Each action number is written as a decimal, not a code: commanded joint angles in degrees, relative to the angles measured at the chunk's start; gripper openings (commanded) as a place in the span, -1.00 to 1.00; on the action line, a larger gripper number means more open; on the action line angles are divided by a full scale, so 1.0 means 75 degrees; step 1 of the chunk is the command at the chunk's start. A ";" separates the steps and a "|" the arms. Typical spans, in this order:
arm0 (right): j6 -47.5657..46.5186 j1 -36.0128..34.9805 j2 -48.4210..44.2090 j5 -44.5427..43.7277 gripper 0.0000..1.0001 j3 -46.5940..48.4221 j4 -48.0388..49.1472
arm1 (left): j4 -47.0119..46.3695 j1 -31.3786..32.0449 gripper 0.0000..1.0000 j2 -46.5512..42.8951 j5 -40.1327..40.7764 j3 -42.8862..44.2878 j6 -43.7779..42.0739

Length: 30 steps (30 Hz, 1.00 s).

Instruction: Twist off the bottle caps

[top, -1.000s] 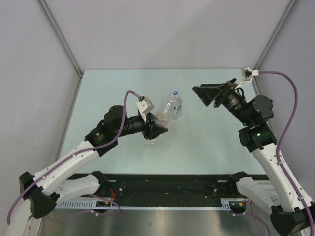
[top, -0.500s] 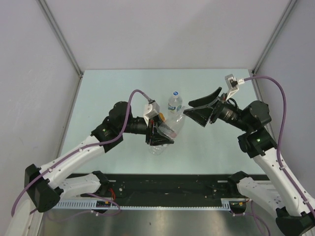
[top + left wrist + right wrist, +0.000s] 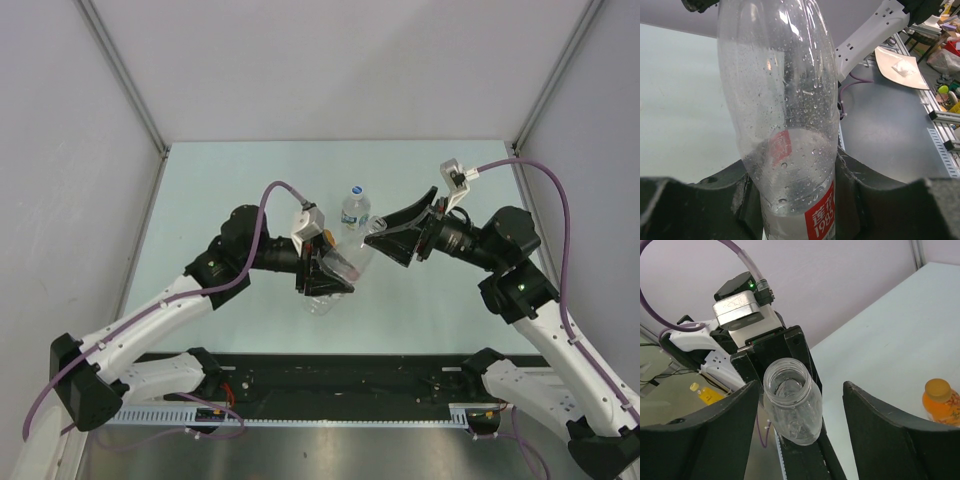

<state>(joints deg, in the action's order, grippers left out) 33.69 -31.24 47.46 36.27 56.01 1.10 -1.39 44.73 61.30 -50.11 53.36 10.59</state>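
Slim clear bottle (image 3: 345, 262) with the reddish label, lifted off the table (image 3: 230, 180) and tilted, its mouth open.
The left gripper (image 3: 322, 272) pinches this bottle around its labelled body. The right gripper (image 3: 375, 228) sits at the bottle's mouth, its fingers (image 3: 730, 430) spread to either side and not touching it. Just behind the bottle, the blue-label bottle (image 3: 354, 210) stands upright with its blue cap (image 3: 356, 189) on. The orange bottle (image 3: 941, 402), with its orange cap (image 3: 937, 386) on, stands close beside it.

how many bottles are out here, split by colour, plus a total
clear bottle with red label: 1
clear bottle with blue label: 1
orange bottle: 1
total: 3
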 commanded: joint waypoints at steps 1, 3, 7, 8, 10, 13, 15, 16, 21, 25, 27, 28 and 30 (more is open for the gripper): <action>-0.0145 -0.0029 -0.0035 -0.0184 0.39 0.0079 0.0262 | -0.0120 0.0059 -0.96 -0.0005 -0.0245 0.0326 -0.0053; -0.0145 -0.0064 0.0000 -0.0196 0.32 0.0091 0.0333 | -0.0120 0.0071 -0.95 -0.0005 -0.0233 0.0315 -0.0053; -0.0121 -0.0088 0.0023 -0.0207 -0.10 0.0079 0.0462 | -0.0096 0.0095 -0.93 0.0007 -0.0222 0.0291 -0.0088; -0.0121 -0.0088 0.0035 -0.0231 -0.20 0.0091 0.0474 | -0.0096 0.0095 -0.90 0.0007 -0.0221 0.0291 -0.0088; -0.0133 -0.0123 0.0047 -0.0184 -0.50 0.0079 0.0509 | -0.0084 0.0106 -0.84 0.0007 -0.0187 0.0303 -0.0088; -0.0168 -0.0181 0.0035 -0.0207 -0.97 0.0079 0.0486 | -0.0003 0.0106 -0.52 -0.0005 -0.0058 0.0338 -0.0099; -0.0168 -0.0182 0.0023 -0.0219 -1.00 0.0091 0.0474 | 0.0137 0.0106 -0.10 -0.0017 0.0059 0.0408 -0.0193; -0.0168 -0.0182 0.0000 -0.0207 -1.00 0.0091 0.0497 | 0.0138 0.0106 0.02 -0.0028 0.0141 0.0455 -0.0205; -0.0180 -0.0170 -0.0070 -0.0254 -1.00 0.0091 0.0497 | 0.0408 0.0106 0.89 -0.0344 0.0762 0.0444 -0.0217; -0.0273 -0.0123 -0.0106 -0.0324 -1.00 0.0208 0.0323 | 0.0501 0.0095 0.99 -0.0532 0.1359 0.0478 -0.0123; -0.0413 -0.0065 -0.0106 -0.0500 -1.00 0.0371 0.0089 | 0.0700 0.0106 0.99 -0.0637 0.1698 0.0525 -0.0146; -0.0611 -0.0041 -0.0106 -0.0570 -1.00 0.0569 -0.0110 | 0.0770 0.0106 0.99 -0.0789 0.1828 0.0560 -0.0204; -0.0846 0.0110 -0.0094 -0.0827 -1.00 0.0804 -0.0858 | 0.1028 0.0106 1.00 -0.1023 0.2435 0.0607 -0.0298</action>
<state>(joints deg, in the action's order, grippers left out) 31.20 -31.86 47.66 33.45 56.84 0.34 4.08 45.25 57.49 -39.88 54.63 9.98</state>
